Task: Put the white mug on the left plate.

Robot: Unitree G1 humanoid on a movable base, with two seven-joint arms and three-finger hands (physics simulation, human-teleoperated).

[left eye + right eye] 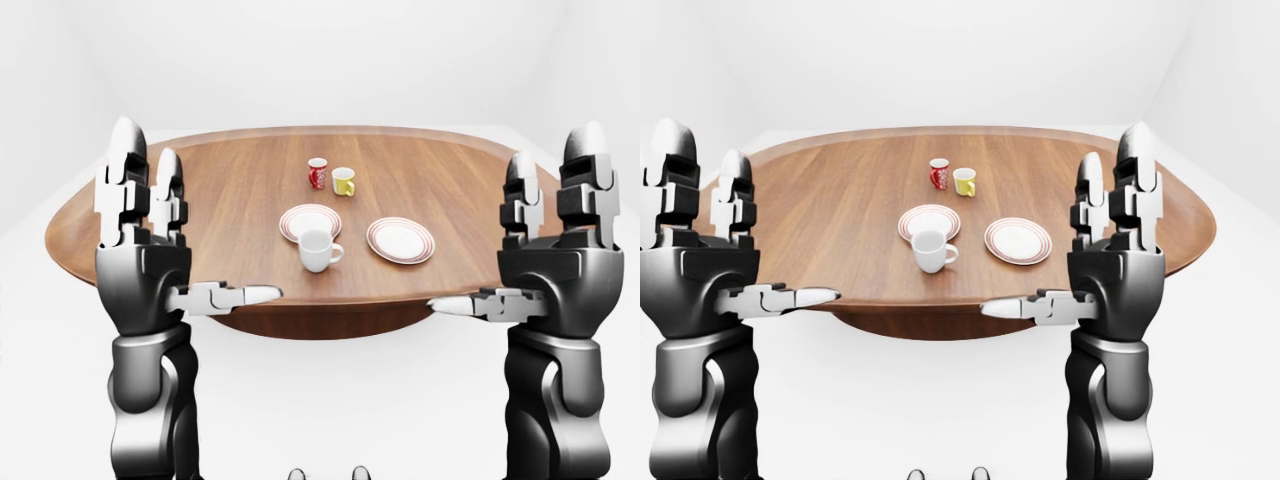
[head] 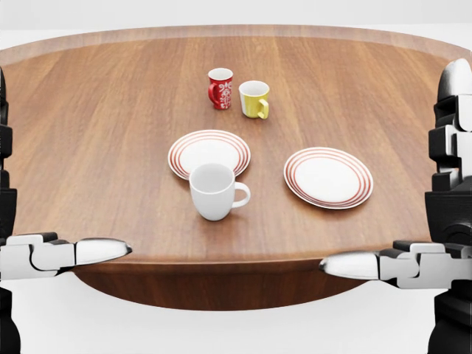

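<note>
wooden table (image 2: 110,110): unlabelled white mug (image 2: 214,192) touching left plate (image 2: 209,153).

Dark metallic arms, silver-segmented fingers (image 1: 128,190)

You have an oval wooden table (image 2: 88,110) carrying five things. The white mug (image 2: 214,192) stands upright near the bottom edge, handle at three o'clock. The left plate (image 2: 209,153) sits just beside it at twelve o'clock, the right plate (image 2: 328,178) at three. The red mug (image 2: 220,88) and yellow mug (image 2: 254,99) stand side by side toward twelve o'clock.
</note>
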